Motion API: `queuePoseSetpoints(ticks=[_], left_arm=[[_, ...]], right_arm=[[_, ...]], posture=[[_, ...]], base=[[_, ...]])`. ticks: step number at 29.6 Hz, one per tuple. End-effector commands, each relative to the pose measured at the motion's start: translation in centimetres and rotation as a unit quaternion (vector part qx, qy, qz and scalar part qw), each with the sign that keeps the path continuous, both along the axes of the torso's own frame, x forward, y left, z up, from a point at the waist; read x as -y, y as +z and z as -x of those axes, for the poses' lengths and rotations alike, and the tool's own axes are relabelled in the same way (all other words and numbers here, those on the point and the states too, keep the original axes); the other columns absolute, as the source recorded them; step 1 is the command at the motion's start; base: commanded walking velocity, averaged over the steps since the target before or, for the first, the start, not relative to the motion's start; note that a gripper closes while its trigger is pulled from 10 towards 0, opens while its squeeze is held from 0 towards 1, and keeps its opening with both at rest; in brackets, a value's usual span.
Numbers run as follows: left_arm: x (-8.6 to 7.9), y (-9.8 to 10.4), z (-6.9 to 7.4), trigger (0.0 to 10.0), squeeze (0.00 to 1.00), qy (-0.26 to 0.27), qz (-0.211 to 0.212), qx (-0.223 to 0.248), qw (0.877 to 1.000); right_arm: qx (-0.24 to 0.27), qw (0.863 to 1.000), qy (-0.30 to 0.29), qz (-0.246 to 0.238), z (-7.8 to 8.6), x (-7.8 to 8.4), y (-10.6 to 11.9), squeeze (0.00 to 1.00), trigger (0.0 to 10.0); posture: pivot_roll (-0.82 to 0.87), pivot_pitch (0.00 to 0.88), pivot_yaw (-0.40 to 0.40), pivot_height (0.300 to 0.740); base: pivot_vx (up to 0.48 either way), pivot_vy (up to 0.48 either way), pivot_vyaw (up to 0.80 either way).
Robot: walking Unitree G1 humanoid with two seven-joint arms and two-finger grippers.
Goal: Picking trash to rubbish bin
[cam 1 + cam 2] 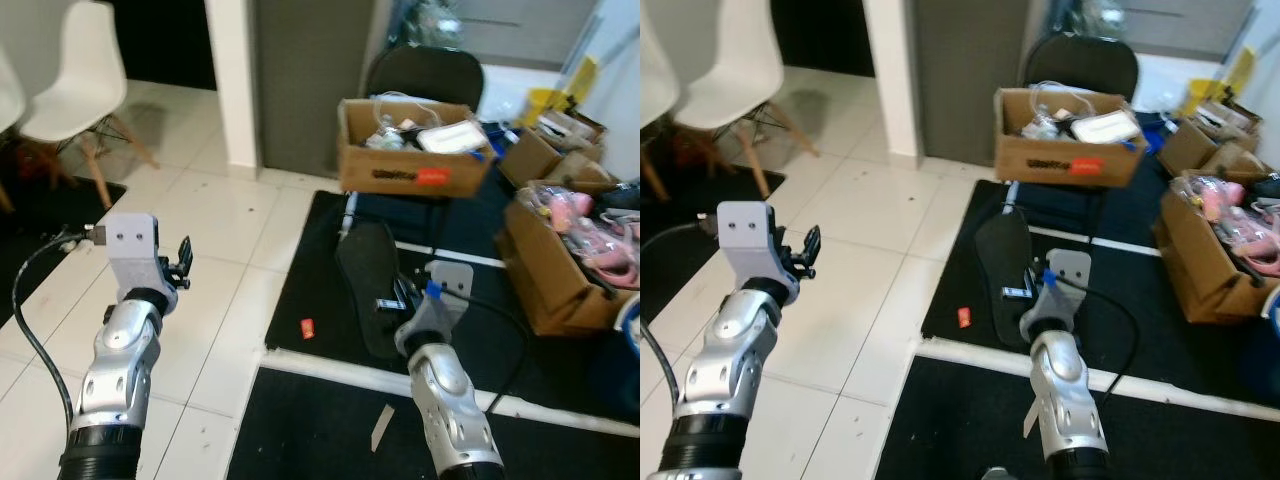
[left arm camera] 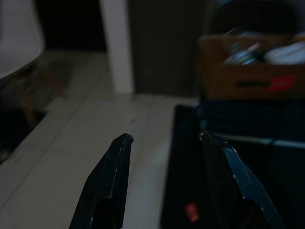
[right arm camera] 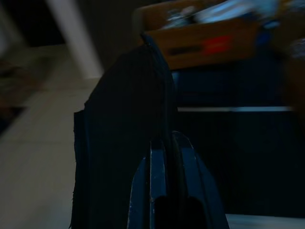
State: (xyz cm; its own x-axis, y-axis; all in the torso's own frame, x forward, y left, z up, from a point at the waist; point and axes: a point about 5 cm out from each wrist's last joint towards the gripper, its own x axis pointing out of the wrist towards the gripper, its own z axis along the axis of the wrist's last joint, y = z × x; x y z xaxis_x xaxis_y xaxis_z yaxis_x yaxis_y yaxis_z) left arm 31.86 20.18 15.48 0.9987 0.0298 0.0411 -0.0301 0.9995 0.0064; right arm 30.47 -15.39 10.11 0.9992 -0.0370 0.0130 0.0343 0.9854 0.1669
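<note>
The right gripper [image 1: 1025, 292] is pinching a flat black rubbery sheet [image 1: 366, 285]. The left gripper [image 2: 164, 143] is hanging spread apart. A brown cardboard box [image 1: 412, 170] is holding white clutter.

The right gripper [image 3: 164, 143] has its two black fingers [image 3: 155, 186] pressed together on the edge of a flat black sheet [image 3: 124, 138], which rises ahead of the fingertips and spreads off to one side of them, its rim a little ragged. Beyond the sheet, well ahead of the claw, stands a brown cardboard box [image 3: 209, 43] with a red label on its face (its contents are too blurred to name). Under the claw lies black matting [image 3: 248, 157], with pale floor tiles [image 3: 33, 157] to the left of the sheet.
</note>
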Motion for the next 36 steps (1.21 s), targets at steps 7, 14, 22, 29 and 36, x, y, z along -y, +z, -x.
queuePoseSetpoints(ticks=[7,14,22,29,36], left_arm=[[0.4,-1.3,0.6,10.0,0.00,-0.025,-0.008,-0.032,0.999],[0.4,-1.5,0.7,10.0,0.00,-0.004,-0.019,-0.034,0.999],[0.9,-1.3,0.5,10.0,0.00,-0.017,-0.006,-0.031,0.999],[1.1,-1.3,0.8,10.0,0.00,-0.012,0.000,-0.023,1.000],[1.5,-1.4,1.0,10.0,0.00,-0.022,-0.014,-0.020,0.999]], right_arm=[[0.000,1.000,-0.024,0.010,-0.2,1.2,-0.6,0.00,10.0],[0.001,0.999,-0.042,0.015,-0.7,2.1,-0.5,0.00,10.0],[0.006,0.999,-0.047,0.019,-0.9,2.6,-0.4,0.00,10.0],[0.003,0.999,-0.025,0.019,-1.0,2.3,-0.5,0.00,10.0],[-0.008,1.000,0.017,0.014,-1.0,1.1,-0.9,0.00,10.0]], posture=[[0.00,0.100,0.001,0.740],[0.00,0.107,0.006,0.740],[0.00,0.113,0.006,0.740],[-0.01,0.119,-0.001,0.740],[0.00,0.124,-0.012,0.740]], base=[[0.000,0.000,-0.80],[0.000,0.000,-0.80],[0.000,0.000,-0.80],[0.000,0.000,-0.63],[0.000,0.000,0.00]])
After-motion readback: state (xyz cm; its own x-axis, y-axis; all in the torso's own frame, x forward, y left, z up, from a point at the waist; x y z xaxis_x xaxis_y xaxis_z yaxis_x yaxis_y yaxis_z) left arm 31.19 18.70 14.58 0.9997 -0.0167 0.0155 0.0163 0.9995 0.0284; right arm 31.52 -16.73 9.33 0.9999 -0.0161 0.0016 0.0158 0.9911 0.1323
